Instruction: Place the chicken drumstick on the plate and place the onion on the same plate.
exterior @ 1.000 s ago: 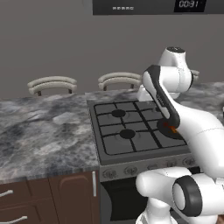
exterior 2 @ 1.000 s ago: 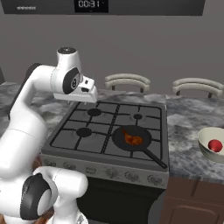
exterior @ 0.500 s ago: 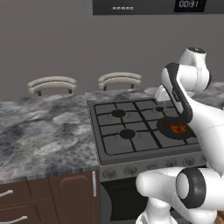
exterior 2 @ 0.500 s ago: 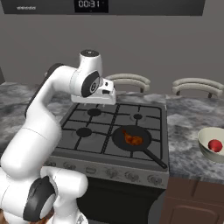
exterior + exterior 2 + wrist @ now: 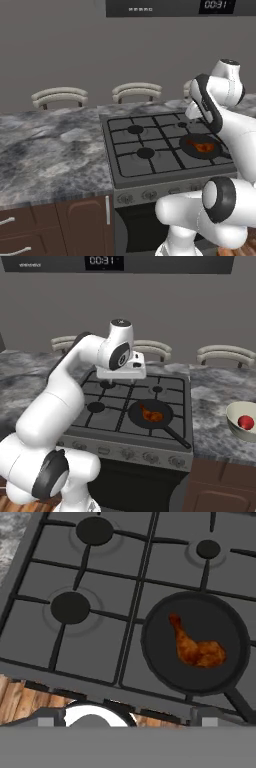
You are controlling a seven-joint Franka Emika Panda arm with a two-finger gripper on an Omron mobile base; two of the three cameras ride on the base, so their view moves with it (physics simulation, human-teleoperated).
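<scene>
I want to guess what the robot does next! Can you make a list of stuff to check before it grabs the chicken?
1. Chicken drumstick lying free in the black pan: ok.
2. Gripper open: ok.
3. Gripper down at the drumstick: not ok, it hangs above the stove.
4. Nothing over the pan: ok.
5. Onion in the cream bowl on the counter: ok.
6. Where the plate stands: cannot tell.

Browned chicken drumstick (image 5: 195, 648) lies flat; red onion (image 5: 245, 422) sits apart
</scene>
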